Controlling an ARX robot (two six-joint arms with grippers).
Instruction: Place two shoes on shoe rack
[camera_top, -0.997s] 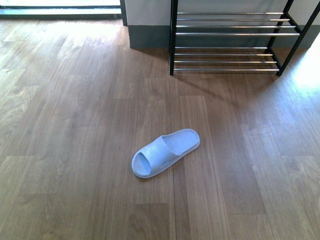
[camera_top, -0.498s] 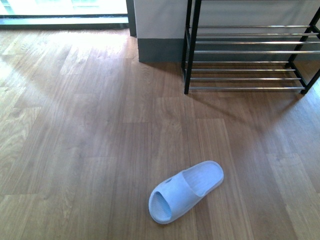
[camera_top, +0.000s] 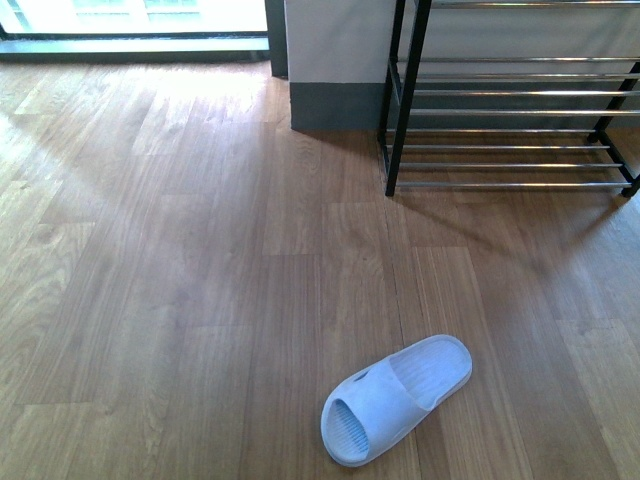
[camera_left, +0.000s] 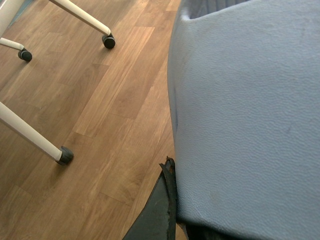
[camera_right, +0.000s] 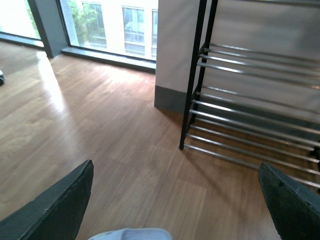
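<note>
Right pincer (camera_right: 175, 167): my two dark fingers (camera_right: 55, 210) stand wide apart with nothing between the pads; bare wood floor (camera_right: 100, 130) shows through the gap, and the pale rim of the slide sandal (camera_right: 131, 234) sits between and just below them. Beyond the fingers stands the shoe rack (camera_right: 250, 105), black uprights carrying chrome rods, every visible tier bare. Left pincer (camera_left: 162, 205): it shows only as one dark finger edge, hard against a large blue-grey pebbled surface (camera_left: 245, 115) that fills most of that view. It is shut; I cannot tell what the surface belongs to. Beside it are white legs (camera_left: 30, 132) on black castors (camera_left: 108, 41). Front view: the pale blue slide sandal (camera_top: 397, 400) lies flat on the floor (camera_top: 180, 260) at about 5 o'clock, open toe toward 7 o'clock, heel toward 2 o'clock. The shoe rack (camera_top: 510, 110) stands at 1 o'clock, well apart from the sandal, next to a wall column (camera_top: 335, 60) with a grey skirting. A bright window (camera_top: 130, 18) lies at 11 o'clock.
</note>
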